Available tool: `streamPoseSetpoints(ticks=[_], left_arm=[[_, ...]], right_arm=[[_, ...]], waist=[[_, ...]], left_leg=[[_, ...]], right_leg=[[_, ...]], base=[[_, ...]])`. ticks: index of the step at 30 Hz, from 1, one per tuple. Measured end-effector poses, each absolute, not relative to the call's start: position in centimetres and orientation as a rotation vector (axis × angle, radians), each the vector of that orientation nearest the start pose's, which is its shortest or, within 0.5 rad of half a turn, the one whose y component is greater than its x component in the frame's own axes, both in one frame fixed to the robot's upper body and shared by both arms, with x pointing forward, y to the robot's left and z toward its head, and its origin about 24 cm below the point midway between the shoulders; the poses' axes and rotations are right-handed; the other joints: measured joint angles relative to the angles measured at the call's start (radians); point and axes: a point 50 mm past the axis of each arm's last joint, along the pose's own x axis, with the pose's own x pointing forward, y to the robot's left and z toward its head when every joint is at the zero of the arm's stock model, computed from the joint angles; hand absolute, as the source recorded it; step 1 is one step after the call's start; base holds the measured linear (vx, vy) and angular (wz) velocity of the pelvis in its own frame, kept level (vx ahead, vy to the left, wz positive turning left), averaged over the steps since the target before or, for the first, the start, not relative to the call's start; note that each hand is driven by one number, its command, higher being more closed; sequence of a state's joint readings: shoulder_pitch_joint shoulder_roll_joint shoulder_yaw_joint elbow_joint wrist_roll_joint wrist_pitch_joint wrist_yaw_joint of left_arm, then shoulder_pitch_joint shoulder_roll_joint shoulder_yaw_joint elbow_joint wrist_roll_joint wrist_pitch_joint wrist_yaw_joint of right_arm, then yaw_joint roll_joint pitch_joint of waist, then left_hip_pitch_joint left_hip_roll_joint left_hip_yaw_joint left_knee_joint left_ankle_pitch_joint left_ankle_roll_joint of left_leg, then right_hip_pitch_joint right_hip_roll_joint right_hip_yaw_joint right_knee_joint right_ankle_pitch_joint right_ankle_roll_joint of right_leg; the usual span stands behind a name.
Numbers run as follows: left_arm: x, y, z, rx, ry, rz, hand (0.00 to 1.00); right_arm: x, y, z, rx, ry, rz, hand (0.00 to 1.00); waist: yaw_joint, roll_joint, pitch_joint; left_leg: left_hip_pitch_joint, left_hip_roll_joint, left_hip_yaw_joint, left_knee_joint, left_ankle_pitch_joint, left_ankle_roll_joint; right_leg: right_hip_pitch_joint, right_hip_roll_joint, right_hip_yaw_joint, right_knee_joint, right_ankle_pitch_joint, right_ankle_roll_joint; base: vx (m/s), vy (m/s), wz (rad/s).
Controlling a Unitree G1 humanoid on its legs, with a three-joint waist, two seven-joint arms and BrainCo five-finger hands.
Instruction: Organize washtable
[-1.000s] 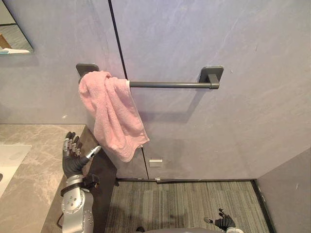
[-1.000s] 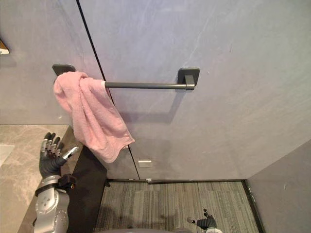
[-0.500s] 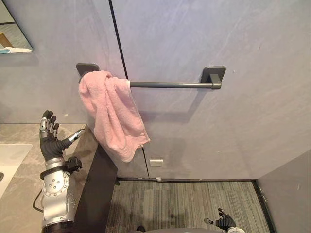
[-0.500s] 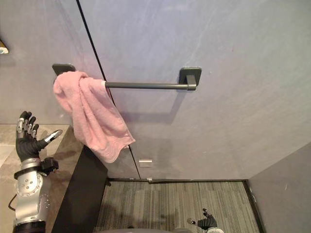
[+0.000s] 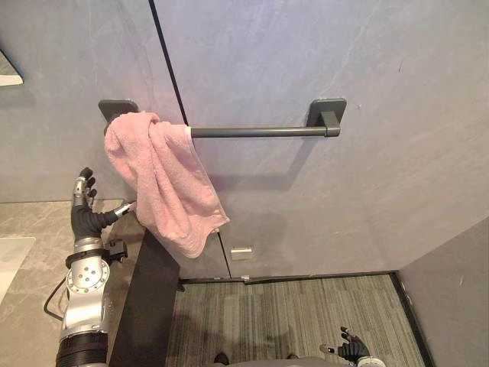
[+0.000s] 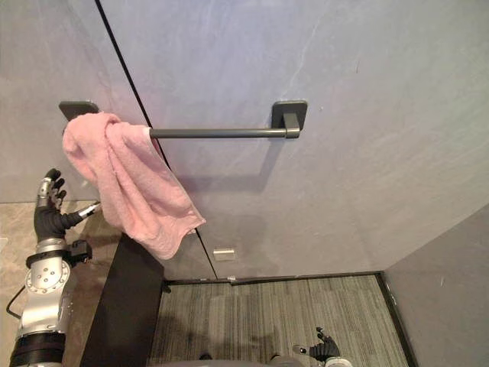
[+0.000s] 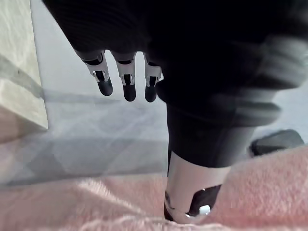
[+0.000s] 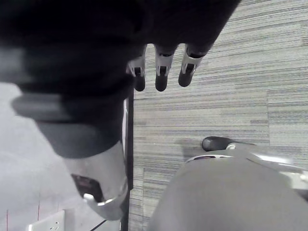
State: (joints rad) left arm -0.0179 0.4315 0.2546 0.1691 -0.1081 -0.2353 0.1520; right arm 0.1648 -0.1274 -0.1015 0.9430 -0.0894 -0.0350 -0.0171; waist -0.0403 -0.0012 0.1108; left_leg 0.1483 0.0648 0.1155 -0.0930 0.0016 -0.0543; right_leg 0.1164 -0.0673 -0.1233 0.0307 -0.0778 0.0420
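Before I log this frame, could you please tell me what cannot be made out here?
Left eye view: the pink towel hides where the towel bar meets its left bracket.
Left wrist view: blur leaves it unclear whether the left robot hand touches the towel.
Left eye view: the frame edge cuts off the basin.
Left eye view: the right robot hand is too small for detail.

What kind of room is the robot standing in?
Probably a bathroom or washroom. A pink towel hangs bunched at one end of a dark wall-mounted towel bar. Beside it is a marble-look counter with the edge of a white basin.
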Motion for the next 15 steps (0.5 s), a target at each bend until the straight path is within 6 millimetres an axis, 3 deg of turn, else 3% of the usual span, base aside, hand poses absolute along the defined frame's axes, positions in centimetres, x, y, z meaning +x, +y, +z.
streamPoseSetpoints(ticks=[11, 12, 15], left_arm=[[24.7, 28.0, 6.9, 0.328, -0.142, 0.323, 0.00], [24.7, 27.9, 6.8, 0.328, -0.140, 0.320, 1.00], [24.7, 27.8, 6.7, 0.330, -0.136, 0.311, 1.00]], right_arm=[[8.7, -21.7, -15.4, -0.153, 1.063, -0.154, 0.00], [8.6, -21.7, -15.4, -0.153, 1.063, -0.154, 0.00], [8.7, -21.7, -15.4, -0.153, 1.062, -0.154, 0.00]], waist=[[0.001, 0.011, -0.002], [0.001, 0.011, -0.002], [0.001, 0.011, -0.002]], left_leg=[[-0.003, 0.000, 0.007, 0.000, 0.000, 0.000], [-0.004, 0.000, 0.007, 0.000, 0.000, 0.000], [-0.004, 0.000, 0.007, 0.000, 0.000, 0.000]], right_leg=[[-0.013, 0.001, 0.009, 0.000, 0.001, 0.002], [-0.014, 0.001, 0.009, 0.000, 0.001, 0.002], [-0.013, 0.001, 0.009, 0.000, 0.002, 0.002]], base=[[-0.02, -0.007, -0.01], [0.00, 0.000, 0.00], [0.00, 0.000, 0.00]])
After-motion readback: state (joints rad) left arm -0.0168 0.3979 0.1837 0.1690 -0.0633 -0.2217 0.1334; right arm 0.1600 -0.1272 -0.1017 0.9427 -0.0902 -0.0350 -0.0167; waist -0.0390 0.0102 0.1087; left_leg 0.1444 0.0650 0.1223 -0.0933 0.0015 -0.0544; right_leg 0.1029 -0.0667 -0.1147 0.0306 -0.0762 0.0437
